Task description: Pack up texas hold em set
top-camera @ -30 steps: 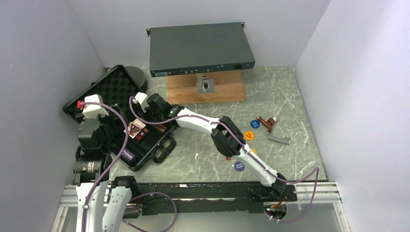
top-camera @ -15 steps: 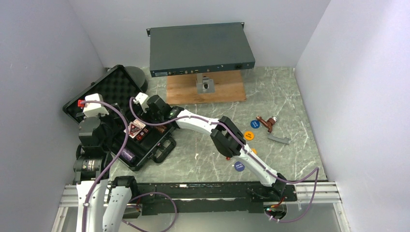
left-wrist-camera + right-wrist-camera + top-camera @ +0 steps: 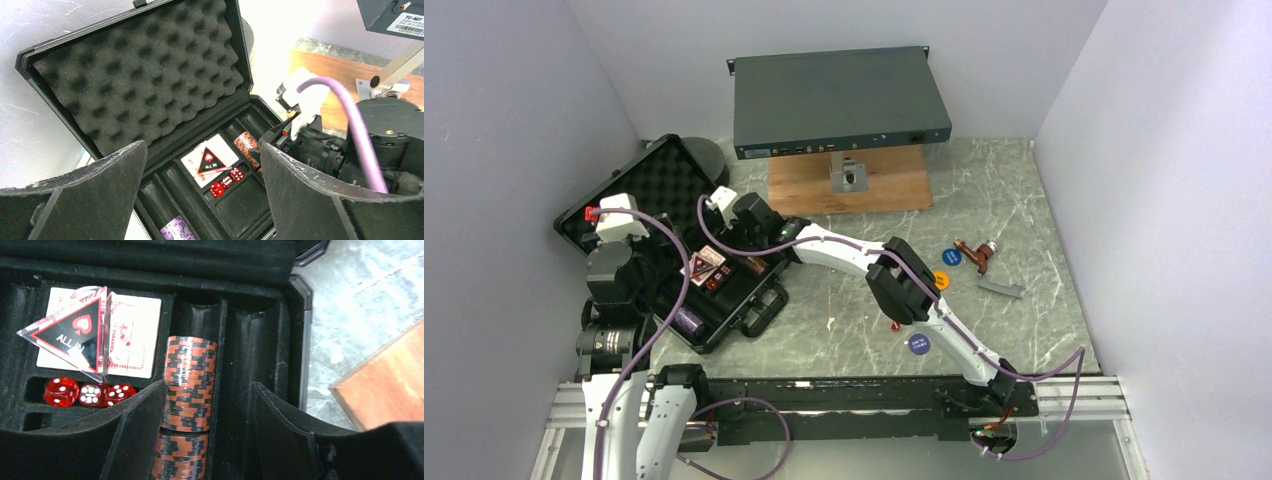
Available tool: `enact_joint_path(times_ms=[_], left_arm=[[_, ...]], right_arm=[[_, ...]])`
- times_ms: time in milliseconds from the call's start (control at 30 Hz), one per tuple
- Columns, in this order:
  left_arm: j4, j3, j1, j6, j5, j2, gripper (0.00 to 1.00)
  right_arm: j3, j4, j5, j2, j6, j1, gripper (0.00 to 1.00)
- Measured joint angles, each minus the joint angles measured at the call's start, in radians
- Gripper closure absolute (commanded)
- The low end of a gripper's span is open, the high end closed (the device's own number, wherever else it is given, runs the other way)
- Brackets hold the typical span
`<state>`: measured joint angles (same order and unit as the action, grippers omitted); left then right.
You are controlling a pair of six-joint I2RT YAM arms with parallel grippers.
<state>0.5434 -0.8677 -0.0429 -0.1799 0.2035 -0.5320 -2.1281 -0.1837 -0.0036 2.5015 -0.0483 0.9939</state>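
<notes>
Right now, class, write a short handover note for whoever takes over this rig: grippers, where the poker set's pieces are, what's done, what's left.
Left gripper: open, empty, over the open case.
Right gripper: open, straddling the brown chip roll in its slot.
Done: card deck, red dice and purple chip roll also in the case.
Left: two blue discs and an orange disc on the table, then shut the lid.

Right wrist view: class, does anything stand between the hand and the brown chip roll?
Nothing visible does. The brown chip roll lies in its case slot between the open fingers of the right hand.
</notes>
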Motion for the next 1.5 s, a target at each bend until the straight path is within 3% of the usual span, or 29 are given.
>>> enact_joint_path(times_ms=[367, 633, 867, 1100, 1433, 1500], left_arm=[[0.0, 0.0, 0.0, 0.0, 0.0, 0.0, 0.11], [0.0, 0.0, 0.0, 0.0, 0.0, -0.004, 0.1], [0.0, 0.0, 0.0, 0.002, -0.01, -0.022, 0.0], [-0.002, 0.0, 0.002, 0.003, -0.066, -0.022, 0.0], [-0.027, 0.021, 0.097, 0.02, -0.179, -0.008, 0.02], [-0.028, 0.023, 0.132, 0.028, -0.202, -0.013, 0.02]], right_arm=[[0.092, 0.047, 0.004, -0.122, 0.025, -0.023, 0.36], [0.294, 0.104, -0.005, -0.294, 0.073, -0.022, 0.37], [0.541, 0.216, -0.006, -0.507, 0.087, -0.013, 0.35], [0.813, 0.323, 0.004, -0.743, 0.097, -0.004, 0.2], [1.063, 0.343, 0.15, -1.046, 0.092, 0.001, 0.15], [1.102, 0.352, 0.185, -1.113, 0.082, 0.001, 0.09]])
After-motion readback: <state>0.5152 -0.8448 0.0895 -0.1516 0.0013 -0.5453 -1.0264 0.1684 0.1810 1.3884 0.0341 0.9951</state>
